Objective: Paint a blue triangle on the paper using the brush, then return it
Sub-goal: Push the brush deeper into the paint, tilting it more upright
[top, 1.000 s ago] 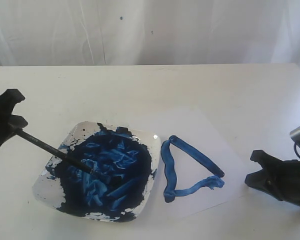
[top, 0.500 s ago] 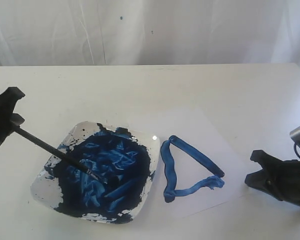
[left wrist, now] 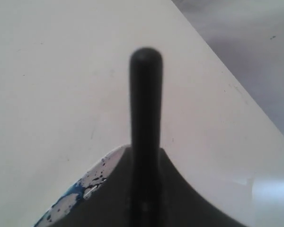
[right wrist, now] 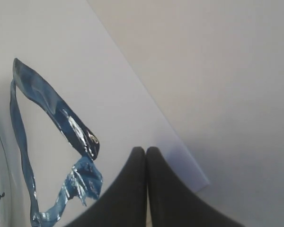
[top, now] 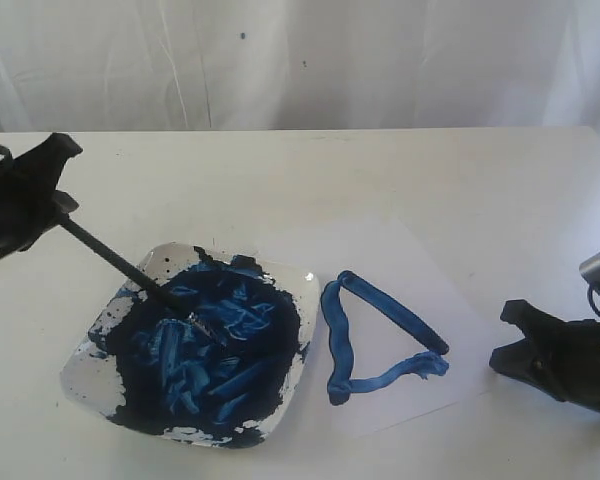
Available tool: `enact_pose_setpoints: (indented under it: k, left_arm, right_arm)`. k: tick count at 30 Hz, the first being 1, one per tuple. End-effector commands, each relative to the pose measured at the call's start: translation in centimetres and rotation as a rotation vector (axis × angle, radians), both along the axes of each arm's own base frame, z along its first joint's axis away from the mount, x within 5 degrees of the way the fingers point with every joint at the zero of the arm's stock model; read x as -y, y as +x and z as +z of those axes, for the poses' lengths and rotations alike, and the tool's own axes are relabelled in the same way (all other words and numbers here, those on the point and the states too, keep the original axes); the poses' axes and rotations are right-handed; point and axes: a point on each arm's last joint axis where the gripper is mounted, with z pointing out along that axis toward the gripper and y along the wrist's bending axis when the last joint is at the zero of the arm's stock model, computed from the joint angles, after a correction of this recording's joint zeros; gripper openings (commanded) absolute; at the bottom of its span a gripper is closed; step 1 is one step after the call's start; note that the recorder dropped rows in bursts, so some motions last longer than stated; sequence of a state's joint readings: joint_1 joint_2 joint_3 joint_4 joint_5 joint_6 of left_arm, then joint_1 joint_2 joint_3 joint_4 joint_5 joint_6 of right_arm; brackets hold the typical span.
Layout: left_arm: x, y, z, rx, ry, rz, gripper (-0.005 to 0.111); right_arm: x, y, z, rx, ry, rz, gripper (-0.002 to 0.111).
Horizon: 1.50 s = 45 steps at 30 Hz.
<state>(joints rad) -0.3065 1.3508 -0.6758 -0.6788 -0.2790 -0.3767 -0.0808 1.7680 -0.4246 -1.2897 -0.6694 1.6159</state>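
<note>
The blue triangle (top: pixel 375 335) is painted in thick glossy strokes on the white paper (top: pixel 380 260), right of the paint dish (top: pixel 90 360); the right wrist view shows the triangle (right wrist: pixel 52 106) on the paper (right wrist: pixel 123 99). My left gripper (top: pixel 55 205) is shut on the black brush (top: pixel 120 263), which slants down so its tip rests in the dark blue paint. In the left wrist view the brush handle (left wrist: pixel 145 118) sticks out past my left gripper (left wrist: pixel 145 189). My right gripper (top: pixel 508 335) rests shut near the paper's right corner, its fingertips (right wrist: pixel 138 156) pressed together.
The square white dish (left wrist: pixel 80 184) is smeared with dark blue paint (top: pixel 215 345) and sits on the off-white table (top: pixel 380 170). A white curtain (top: pixel 300 60) hangs behind the table's far edge.
My left gripper has moved right and toward the back of the table, tilting the brush steeper. The brush tip stays in the paint. The right arm has not moved.
</note>
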Motion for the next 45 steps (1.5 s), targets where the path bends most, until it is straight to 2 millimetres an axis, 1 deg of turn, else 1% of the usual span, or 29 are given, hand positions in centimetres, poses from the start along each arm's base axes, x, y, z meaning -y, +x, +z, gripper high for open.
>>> enact_pose_setpoints:
  k: [1,5,8,15,20,23,30,37,41,45]
  left_arm:
    - [0.1,1.8,0.7,-0.035,-0.006,-0.033,0.0]
    - [-0.1,3.4,0.7,-0.044,0.037,-0.056,0.0]
    - [-0.3,4.5,0.4,-0.072,0.031,-0.052,0.0]
    - [-0.4,6.8,-1.2,-0.175,-0.009,-0.055,0.0]
    - [-1.0,8.1,-1.3,-0.203,-0.028,-0.047,0.0]
    - [-1.0,8.6,-1.5,-0.211,-0.031,-0.05,0.0]
    - [-0.6,9.6,-3.8,-0.294,-0.033,-0.07,0.0]
    - [-0.8,10.2,-5.6,-0.311,0.016,-0.071,0.0]
    - [-0.9,10.5,-6.3,-0.305,0.034,-0.058,0.0]
    - [-1.1,10.8,-6.5,-0.285,0.05,-0.044,0.0]
  right_arm:
    - [0.0,0.0,-0.1,-0.003,-0.004,0.005,0.0]
    - [0.0,0.0,-0.1,-0.003,-0.004,0.005,0.0]
    - [0.0,0.0,-0.1,-0.003,-0.004,0.005,0.0]
    - [0.0,0.0,-0.1,-0.003,-0.004,0.005,0.0]
    - [0.0,0.0,-0.1,-0.003,-0.004,0.005,0.0]
    - [0.0,0.0,-0.1,-0.003,-0.004,0.005,0.0]
    - [0.0,0.0,-0.1,-0.003,-0.004,0.005,0.0]
    - [0.0,0.0,-0.1,-0.003,-0.004,0.005,0.0]
    - [0.0,0.0,-0.1,-0.003,-0.004,0.005,0.0]
    - [0.0,0.0,-0.1,-0.003,-0.004,0.005,0.0]
